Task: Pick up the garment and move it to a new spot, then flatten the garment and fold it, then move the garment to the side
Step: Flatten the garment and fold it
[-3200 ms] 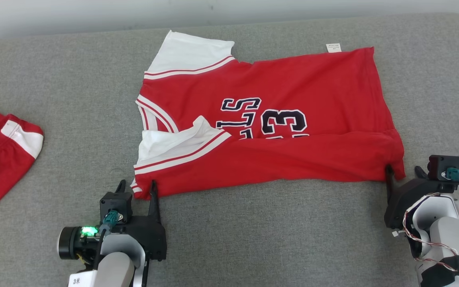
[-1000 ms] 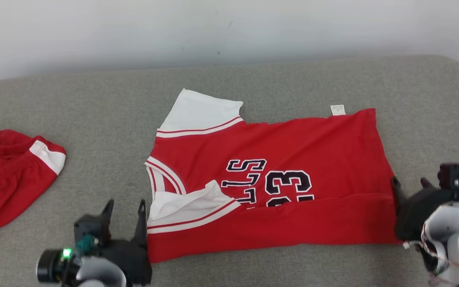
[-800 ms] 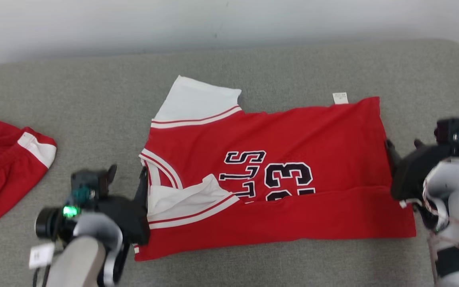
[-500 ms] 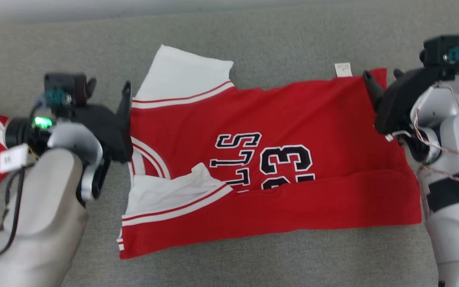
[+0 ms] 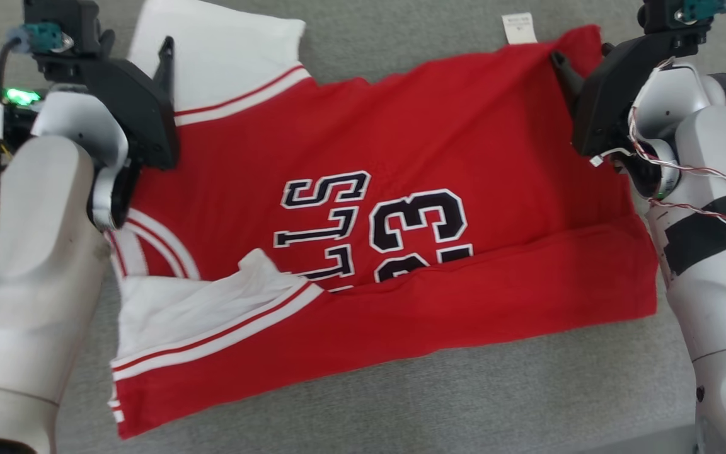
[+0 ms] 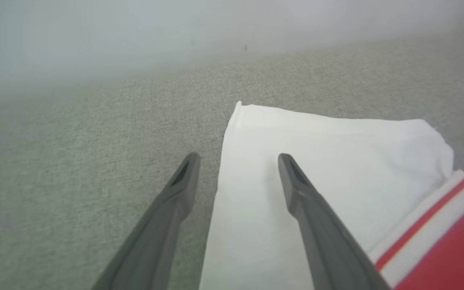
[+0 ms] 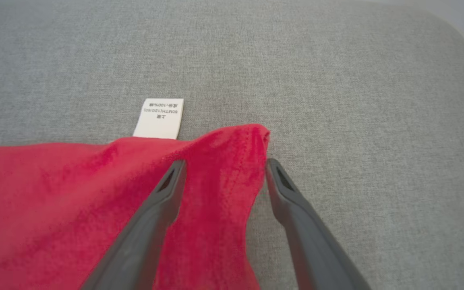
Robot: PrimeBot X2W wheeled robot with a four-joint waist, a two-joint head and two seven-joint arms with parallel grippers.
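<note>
left gripper [image 6: 238, 157], right gripper [image 7: 224, 161] — splayed over garment [image 5: 401, 126]

Spread fingers [image 7: 163, 197] straddle red garment [image 7: 54, 193] corner.

Lettering [image 5: 331, 221] on the garment [image 5: 464, 126] is partly covered by its folded-over side [image 5: 464, 296] and near sleeve [image 5: 212, 302]; the far sleeve [image 5: 224, 57] is cut off at the head view's top edge
</note>
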